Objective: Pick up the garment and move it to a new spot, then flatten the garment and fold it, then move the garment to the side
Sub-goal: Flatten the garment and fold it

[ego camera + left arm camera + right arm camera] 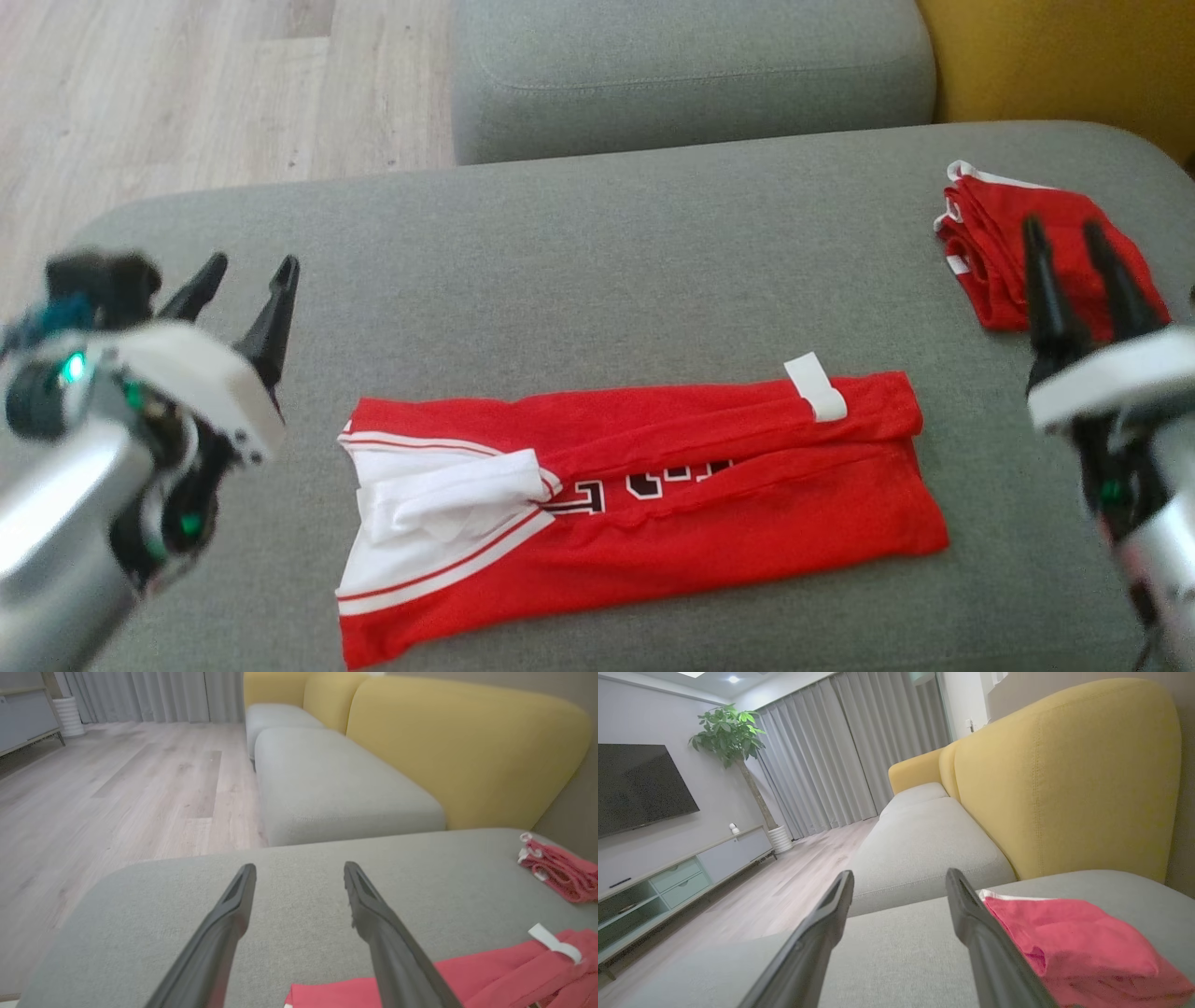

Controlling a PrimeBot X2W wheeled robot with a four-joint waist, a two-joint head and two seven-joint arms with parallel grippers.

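Note:
The garment [644,504] is a red jersey with white trim and dark lettering, folded into a long band on the grey sofa cushion [597,280]. Its far edge and white tag show in the left wrist view [504,970]. My left gripper [247,280] hovers open to the left of it, fingers apart with nothing between them [299,877]. My right gripper [1064,243] hovers open at the right, past the garment's end, its fingers [899,886] apart and empty.
A second red garment [1036,243] [1078,947] lies folded at the cushion's far right corner, just beyond my right fingers. Another grey seat [691,75] and a yellow backrest [1064,65] lie beyond. Wooden floor [187,93] drops off at the left.

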